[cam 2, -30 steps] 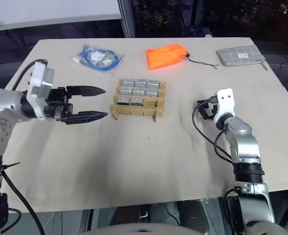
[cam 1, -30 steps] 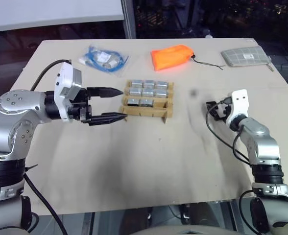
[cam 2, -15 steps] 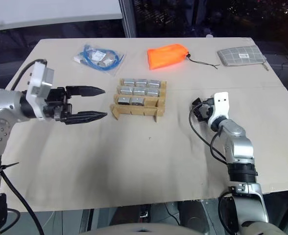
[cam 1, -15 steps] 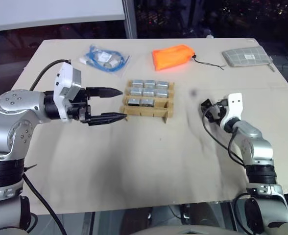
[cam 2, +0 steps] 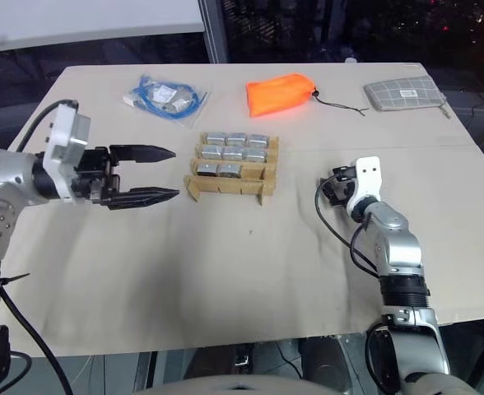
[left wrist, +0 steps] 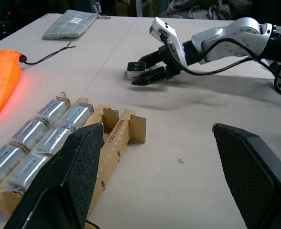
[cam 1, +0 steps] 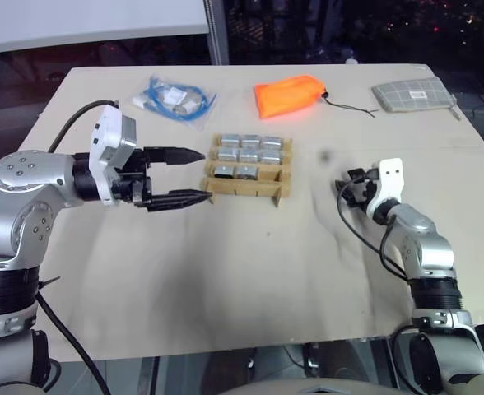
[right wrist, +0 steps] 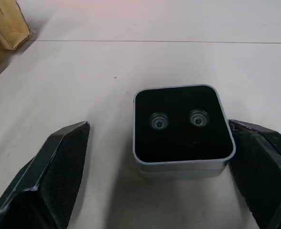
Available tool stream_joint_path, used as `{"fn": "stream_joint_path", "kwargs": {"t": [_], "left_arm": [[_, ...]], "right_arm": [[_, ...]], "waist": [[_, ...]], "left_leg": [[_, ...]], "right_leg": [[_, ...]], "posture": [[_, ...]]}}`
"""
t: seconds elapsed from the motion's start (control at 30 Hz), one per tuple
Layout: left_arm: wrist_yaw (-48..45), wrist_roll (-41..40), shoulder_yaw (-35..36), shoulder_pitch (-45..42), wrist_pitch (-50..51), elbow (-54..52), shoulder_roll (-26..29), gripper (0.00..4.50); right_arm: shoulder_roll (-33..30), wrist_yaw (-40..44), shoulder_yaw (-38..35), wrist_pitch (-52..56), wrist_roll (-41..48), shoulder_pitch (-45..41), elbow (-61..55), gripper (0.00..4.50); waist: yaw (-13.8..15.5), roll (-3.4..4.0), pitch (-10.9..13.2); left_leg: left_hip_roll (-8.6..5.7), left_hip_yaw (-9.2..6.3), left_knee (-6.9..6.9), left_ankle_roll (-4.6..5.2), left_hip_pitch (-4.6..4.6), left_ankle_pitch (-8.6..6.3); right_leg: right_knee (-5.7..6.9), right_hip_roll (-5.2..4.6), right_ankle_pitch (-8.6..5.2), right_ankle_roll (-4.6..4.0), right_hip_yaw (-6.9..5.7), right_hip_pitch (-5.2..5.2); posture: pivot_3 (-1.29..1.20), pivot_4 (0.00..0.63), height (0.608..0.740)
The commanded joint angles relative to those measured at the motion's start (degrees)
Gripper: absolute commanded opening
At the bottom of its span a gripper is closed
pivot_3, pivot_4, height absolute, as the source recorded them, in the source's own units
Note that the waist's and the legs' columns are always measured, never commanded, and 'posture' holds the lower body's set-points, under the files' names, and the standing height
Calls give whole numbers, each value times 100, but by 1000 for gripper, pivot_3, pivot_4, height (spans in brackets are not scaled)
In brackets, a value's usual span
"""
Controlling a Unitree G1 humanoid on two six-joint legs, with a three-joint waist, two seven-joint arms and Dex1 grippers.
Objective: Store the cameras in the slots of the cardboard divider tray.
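Note:
The cardboard divider tray (cam 1: 250, 190) sits mid-table with several silver-grey cameras (cam 1: 249, 154) in its slots; the near right slot (cam 1: 272, 173) holds nothing. One loose camera (right wrist: 181, 124), black face with two small lenses, lies on the table to the tray's right. My right gripper (right wrist: 159, 131) is open, its fingers (right wrist: 59, 162) flanking that camera the right-hand one right up against its side; the left wrist view shows the same camera (left wrist: 132, 71) at those fingertips. To the left of the tray my left gripper (cam 1: 207, 174) hovers open and empty, pointing at the tray's left end.
Along the table's far side lie a bagged blue cable (cam 1: 174, 99), an orange pouch (cam 1: 290, 96) with a cord, and a grey gridded pouch (cam 1: 413, 93). The table's front edge (cam 1: 250, 346) runs close below both arms.
My right gripper has shifted slightly left and lower, closing in on the loose camera. The left arm and the tray have stayed where they were.

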Motion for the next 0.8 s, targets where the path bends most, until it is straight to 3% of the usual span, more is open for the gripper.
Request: {"fn": "stream_joint_path", "kwargs": {"t": [0.03,0.1,0.23,0.47,0.67,0.8], "left_arm": [[-4,-7,218,-10,-7,-90,104,3780],[0,-6,217,-7,-5,-94,108,3780],[-8,-14,204,-8,0,-92,107,3780],[10,-57,116,-105,33,-53,8,3780],[1056,-827,-199,-418,1086,-157,-1232,3780],[1995,-1060,-176,-609,1771,105,-1994,3780]], "right_arm": [[-18,-43,9,-190,-11,-74,-18,4243],[-19,-39,44,-248,-39,-83,31,3648],[-19,-51,82,-306,-80,-106,80,1997],[-240,344,328,-369,-69,72,-646,1983],[-707,1426,1239,-1026,-163,256,-2199,1983],[-880,1681,1799,-1632,-586,182,-2574,1983]], "waist": [[0,0,0],[0,0,0],[-6,0,0],[1,3,2],[31,4,4],[25,-5,4]], "left_leg": [[0,0,0,0,0,0],[0,0,0,0,0,0],[0,0,0,0,0,0],[0,0,0,0,-2,0],[-1,-5,5,1,-6,0],[-3,-12,11,1,-6,0]], "right_leg": [[0,0,0,0,0,0],[0,0,0,0,0,0],[0,1,0,0,0,0],[0,0,0,0,0,-2],[-1,0,0,1,-1,-1],[3,-1,0,1,-5,2]], "posture": [[0,150,740],[0,150,740],[0,150,740],[0,150,740],[0,150,740],[0,150,740]]}}
